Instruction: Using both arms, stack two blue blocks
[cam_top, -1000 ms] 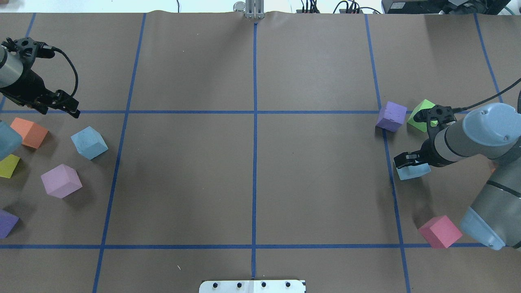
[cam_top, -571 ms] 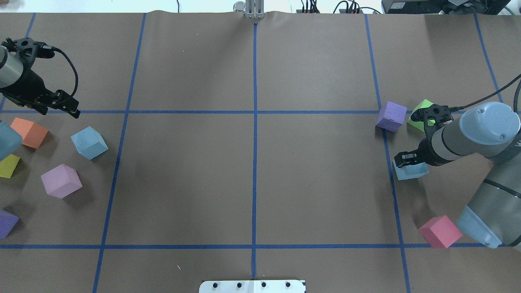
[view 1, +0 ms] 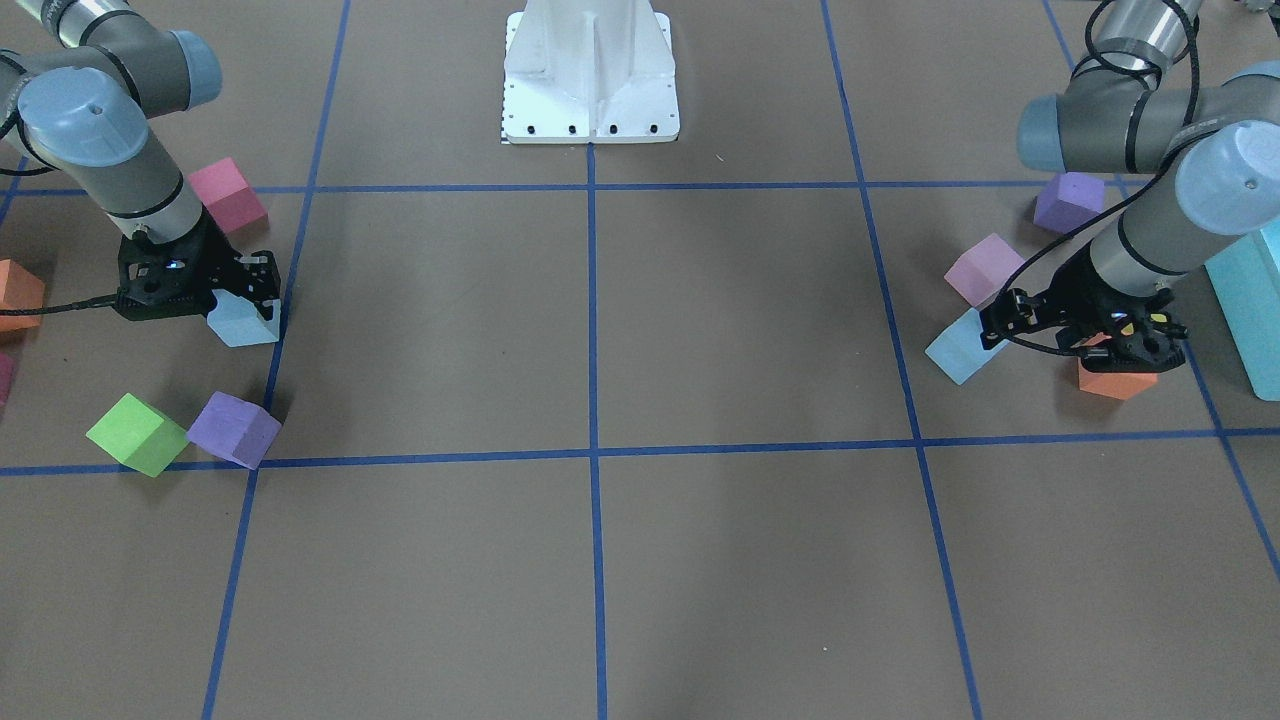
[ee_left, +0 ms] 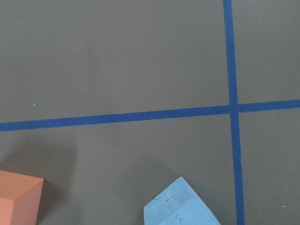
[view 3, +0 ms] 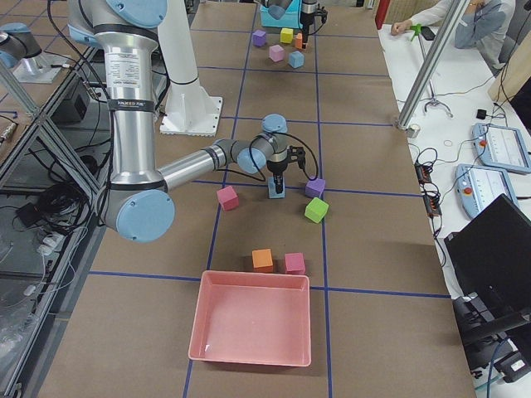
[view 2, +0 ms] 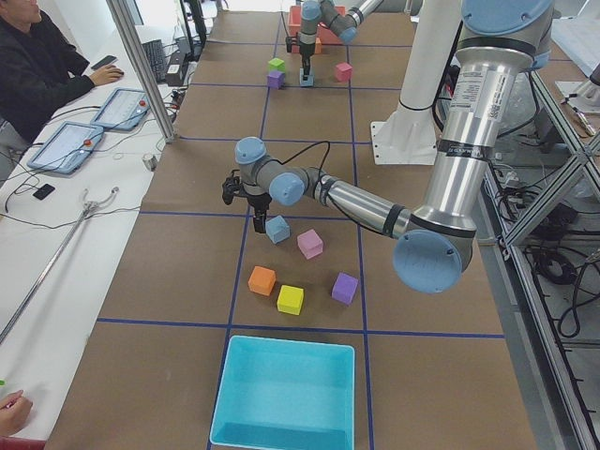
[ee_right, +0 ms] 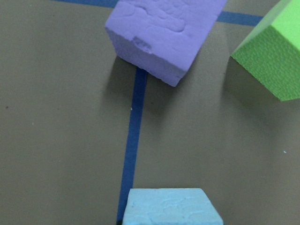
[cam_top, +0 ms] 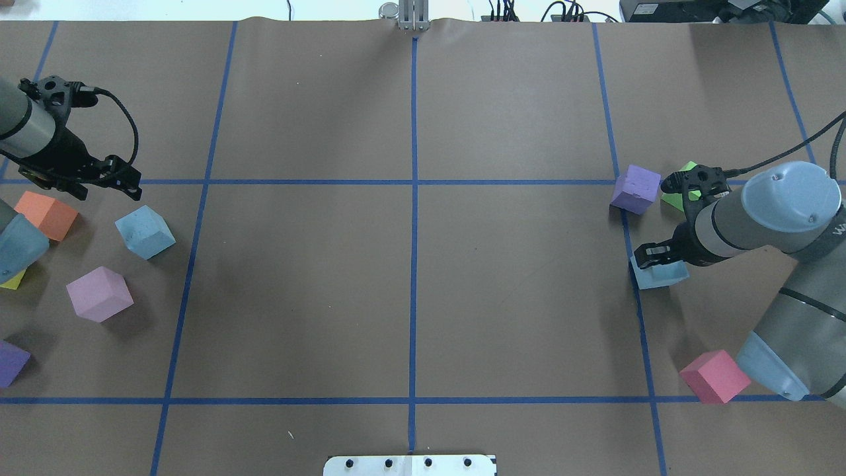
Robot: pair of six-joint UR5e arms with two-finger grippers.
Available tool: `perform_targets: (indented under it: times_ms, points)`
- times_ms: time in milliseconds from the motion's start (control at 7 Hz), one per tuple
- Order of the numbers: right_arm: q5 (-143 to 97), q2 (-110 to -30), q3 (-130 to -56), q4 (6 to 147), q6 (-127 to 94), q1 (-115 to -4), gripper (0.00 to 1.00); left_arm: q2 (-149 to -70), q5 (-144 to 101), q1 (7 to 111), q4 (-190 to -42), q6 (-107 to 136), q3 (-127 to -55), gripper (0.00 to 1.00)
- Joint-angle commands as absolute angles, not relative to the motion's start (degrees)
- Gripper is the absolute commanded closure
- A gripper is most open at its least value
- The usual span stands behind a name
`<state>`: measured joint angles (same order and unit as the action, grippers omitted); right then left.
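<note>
**Right gripper slides inward with its blue cube, left one creeps closer**

Since a second ago the right gripper has slid a little toward the table's middle. The right blue block went with it, so we read it as pinched between the fingers. It now sits over a blue tape line. We can't tell whether it's off the paper. Meanwhile the left gripper nudged toward the left blue block, which hasn't budged. It hangs near the block without touching it and holds nothing. Its jaws are wide open.

Counting from overhead:
- two blue blocks
- two purples: the right purple cube and the left purple cube
- one each of green cube, pink-red cube, orange cube, lilac cube and yellow cube

From overhead, the camera mount on the right wrist covers part of the green cube. The joint cap of the left arm hides most of the yellow one. Purple and green sit just beyond the held block, and orange lies near the left gripper.

They're all foam cubes with pitted faces, on matte brown paper.
</note>
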<state>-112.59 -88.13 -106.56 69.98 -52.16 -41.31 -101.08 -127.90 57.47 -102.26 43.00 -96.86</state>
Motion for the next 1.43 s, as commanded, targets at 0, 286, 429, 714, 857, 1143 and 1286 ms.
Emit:
perform_targets:
  times_ms: [0, 286, 429, 714, 857, 1143, 1286]
  points:
    - [-112.8, -86.6, -106.7, 70.0, -52.5, -41.4, 0.37, -99.8, -127.1, 56.6, -105.0, 48.0, -96.4, 0.01]
    - [-113.3, -83.7, -107.8, 73.0, -53.3, -41.4, 0.37, -99.3, -127.2, 56.6, -105.0, 50.2, -96.5, 0.01]
    - [-113.3, -80.4, -109.8, 79.6, -53.4, -41.4, 0.37, -99.1, -127.2, 56.6, -105.1, 52.3, -96.6, 0.01]
    - [-113.3, -70.4, -111.2, 91.9, -55.9, -40.6, 0.37, -98.1, -127.3, 56.6, -109.3, 61.2, -96.4, 0.01]
    - [-113.3, -66.0, -110.9, 95.4, -58.3, -39.1, 0.37, -98.1, -127.1, 56.6, -110.5, 64.7, -96.4, 0.01]
    - [-113.2, -62.1, -110.2, 96.1, -62.1, -36.8, 0.37, -98.1, -126.9, 54.1, -111.3, 71.0, -96.4, 0.01]
    - [-113.0, -58.9, -108.0, 96.1, -65.0, -36.0, 0.37, -98.3, -126.8, 53.0, -111.7, 72.7, -96.3, 0.01]
